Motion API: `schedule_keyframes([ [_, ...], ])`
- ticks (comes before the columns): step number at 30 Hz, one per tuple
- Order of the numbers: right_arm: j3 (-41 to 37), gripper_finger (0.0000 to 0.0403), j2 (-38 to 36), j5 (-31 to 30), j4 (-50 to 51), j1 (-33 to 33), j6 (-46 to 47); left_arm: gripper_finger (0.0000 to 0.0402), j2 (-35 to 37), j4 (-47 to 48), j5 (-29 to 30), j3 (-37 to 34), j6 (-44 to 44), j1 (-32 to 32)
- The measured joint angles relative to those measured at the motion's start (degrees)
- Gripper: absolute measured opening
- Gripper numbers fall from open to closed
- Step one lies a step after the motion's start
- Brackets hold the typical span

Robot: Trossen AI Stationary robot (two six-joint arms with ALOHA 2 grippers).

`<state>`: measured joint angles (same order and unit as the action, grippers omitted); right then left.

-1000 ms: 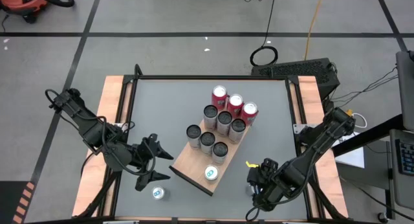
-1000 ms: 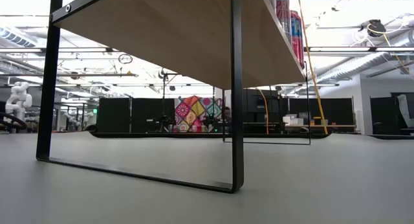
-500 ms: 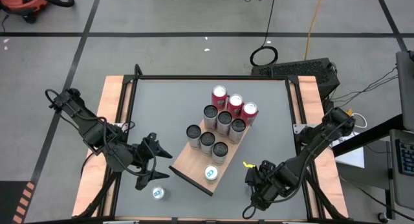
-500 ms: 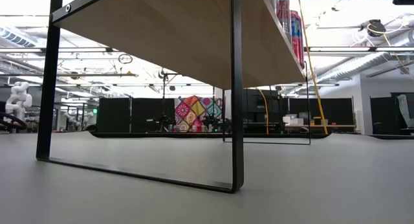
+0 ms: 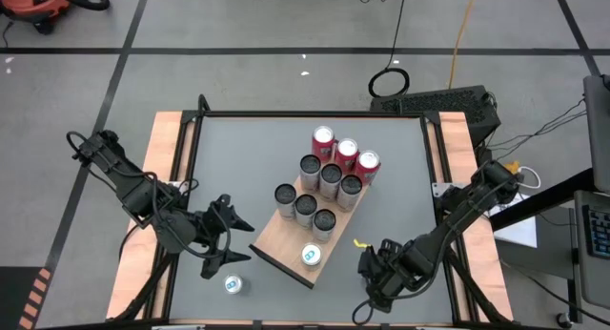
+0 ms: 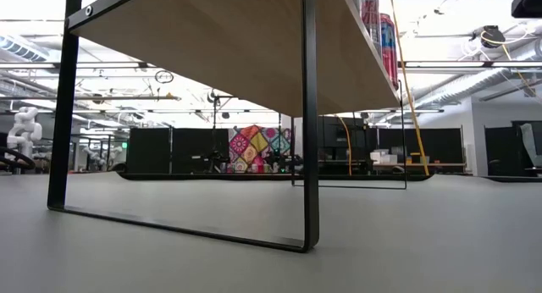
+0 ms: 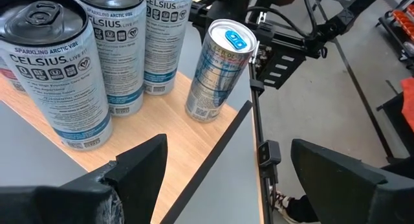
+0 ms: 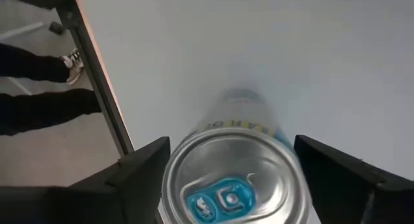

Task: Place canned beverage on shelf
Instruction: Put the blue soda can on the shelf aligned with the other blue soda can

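Right claw (image 8: 226, 179) brackets a can (image 8: 226, 185) on the table, fingers apart and not yet gripping; next it must close, then carry it to the shelf (image 5: 276, 242).

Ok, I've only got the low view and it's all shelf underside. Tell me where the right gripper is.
Observer: The right gripper is low over the table's near right corner, off the shelf. A silver can with a blue tab stands right under it on the grey top.
Operator: Now give me the left one.
Observer: The left gripper hangs beside the shelf's left edge, jaws open and empty.
Operator: Check for any other can off the shelf.
Observer: One more, a blue-topped can, stands on the table just in front of the left gripper.
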<state>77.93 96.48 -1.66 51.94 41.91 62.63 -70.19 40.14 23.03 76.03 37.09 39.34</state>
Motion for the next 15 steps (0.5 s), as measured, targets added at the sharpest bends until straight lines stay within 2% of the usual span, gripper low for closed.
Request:
schedule_keyframes([
  [9,0.0,0.0235,0.0,-1.1,0.1,-0.2,1.1,0.0328,0.0,-0.1,0.0,0.0,0.0,0.0],
  [15,0.1,0.0197,-0.1,0.5,0.2,-0.3,1.0,0.0328,0.0,-0.1,0.0,0.0,0.0,0.0],
])
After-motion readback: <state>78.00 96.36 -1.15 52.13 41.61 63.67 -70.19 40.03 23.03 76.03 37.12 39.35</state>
